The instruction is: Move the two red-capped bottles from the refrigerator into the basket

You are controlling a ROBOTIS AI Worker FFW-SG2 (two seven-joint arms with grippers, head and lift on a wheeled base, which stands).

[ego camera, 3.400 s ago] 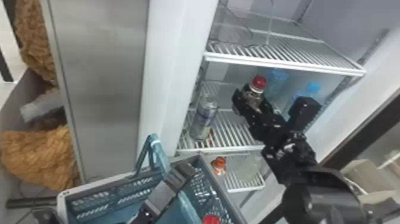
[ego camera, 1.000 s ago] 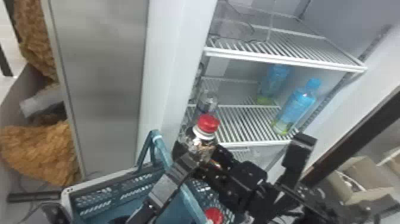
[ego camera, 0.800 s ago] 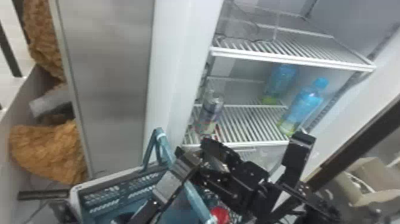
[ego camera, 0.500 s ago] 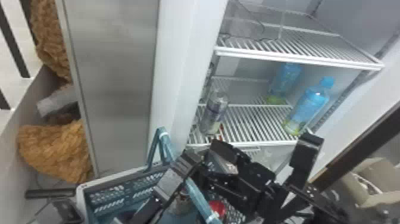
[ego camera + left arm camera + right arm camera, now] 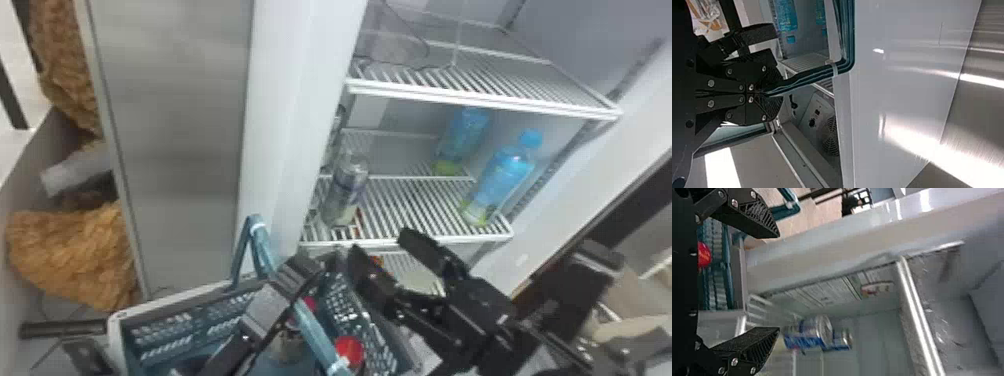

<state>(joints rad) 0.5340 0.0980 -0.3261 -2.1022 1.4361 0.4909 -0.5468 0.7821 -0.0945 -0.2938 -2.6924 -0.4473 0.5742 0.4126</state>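
Keeps the left gripper (image 5: 306, 266) shut beside the handle, near seven o'clock in the head view; spreads the right gripper (image 5: 381, 245) wide at five. Has one red-capped bottle (image 5: 286, 348) and a second red-capped bottle (image 5: 349, 351) inside the basket (image 5: 172, 300), near six.

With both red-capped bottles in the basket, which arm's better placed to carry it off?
Likely the left: the left gripper is shut beside the basket handle, while the right gripper stands open with nothing between its fingers.
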